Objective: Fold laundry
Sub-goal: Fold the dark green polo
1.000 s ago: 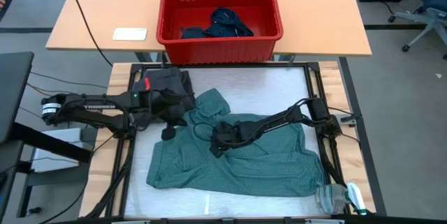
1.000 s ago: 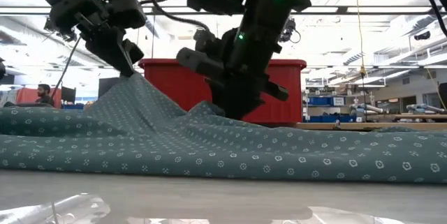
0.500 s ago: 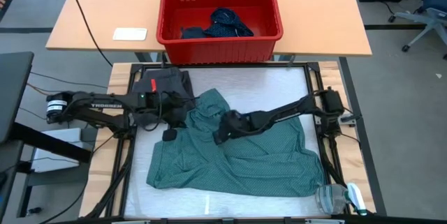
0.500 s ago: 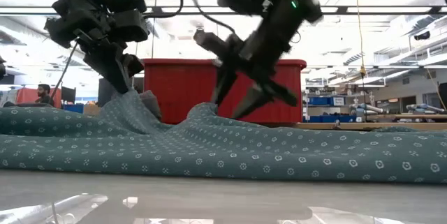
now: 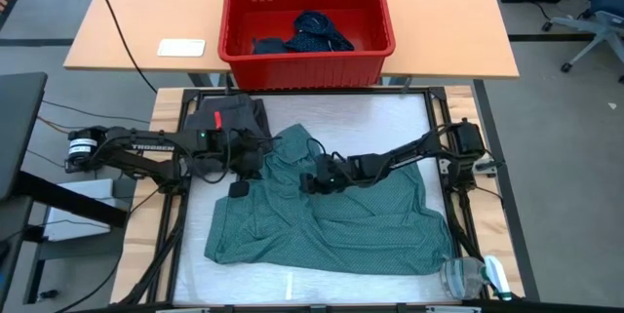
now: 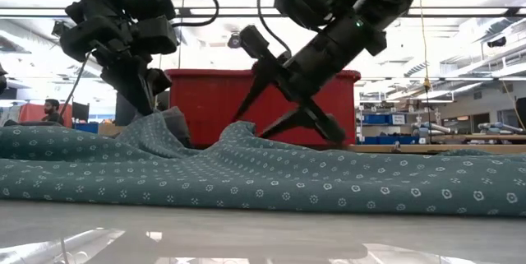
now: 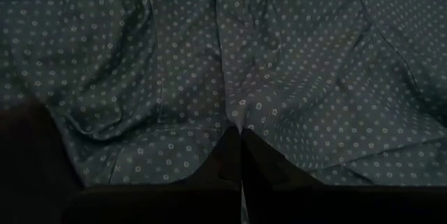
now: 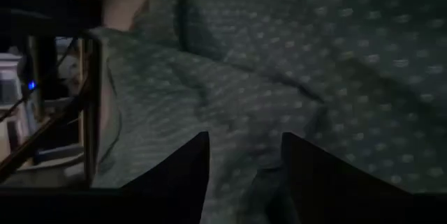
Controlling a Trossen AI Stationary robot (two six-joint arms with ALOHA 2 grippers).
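The teal-green dotted shirt (image 5: 331, 225) lies spread over the table's middle, its far part bunched into ridges (image 6: 238, 132). My left gripper (image 5: 261, 157) is shut on a raised peak of it near the far left. My right gripper (image 5: 310, 182) stands open over the shirt's middle, tipped on its side, with cloth showing between its fingers (image 8: 244, 165). A charcoal grey piece (image 5: 234, 113) lies at the table's far left corner. A navy dotted piece (image 5: 317, 30) lies in the red basket. My left gripper pinches a raised fold of the shirt (image 7: 236, 121) between its two fingers, slanting down from the table's left. The cloth rises in a peak (image 6: 156, 120) to the fingertips, and the rest lies on the table. My right gripper: I cannot tell whether its lower finger (image 6: 325, 132) touches the shirt.
The red basket (image 5: 307, 69) stands on the wooden table beyond the far edge, with a white card (image 5: 181, 48) to its left. Black frame rails (image 5: 444, 128) border the work surface. A clear plastic item (image 5: 468, 276) lies at the near right corner.
My right gripper has opened, let go of the shirt, rolled about its own axis and drawn back a little toward the far edge, rising off the cloth. My left gripper has sunk slightly, and the shirt's peak stands lower than before.
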